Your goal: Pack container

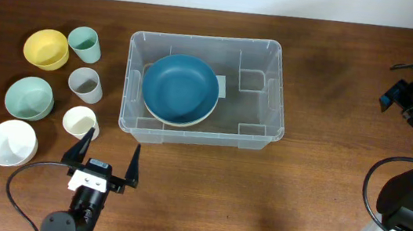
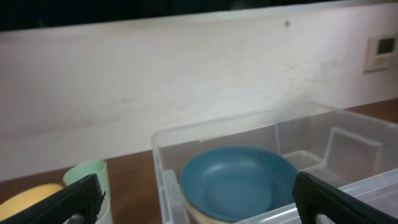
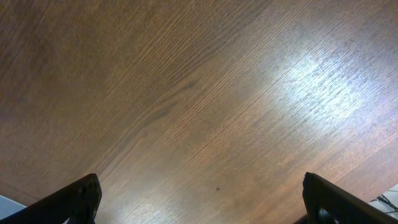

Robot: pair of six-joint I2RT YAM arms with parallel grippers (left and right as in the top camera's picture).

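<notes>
The container [image 1: 200, 41] sat mid-desk [image 1: 275, 203], open side up, and inside it, toward its 9 o'clock half, a blue bowl [image 1: 181, 87] nested in a cream bowl [image 1: 194, 122]. At 9 o'clock of the container, loose pieces stood on the wood: yellow bowl [image 1: 46, 48], green cup [image 1: 84, 43], grey cup [image 1: 84, 83], green bowl [image 1: 29, 97], cream cup [image 1: 79, 121], white bowl [image 1: 10, 142]. The left claw [image 1: 112, 142] hung at the container's 7 o'clock, just beside the cream cup, jaws wide, gripping nothing, facing the container wall. Over at the desk's 3 o'clock edge the right claw [image 3: 202, 202] was spread wide too, bare wood beneath it.
</notes>
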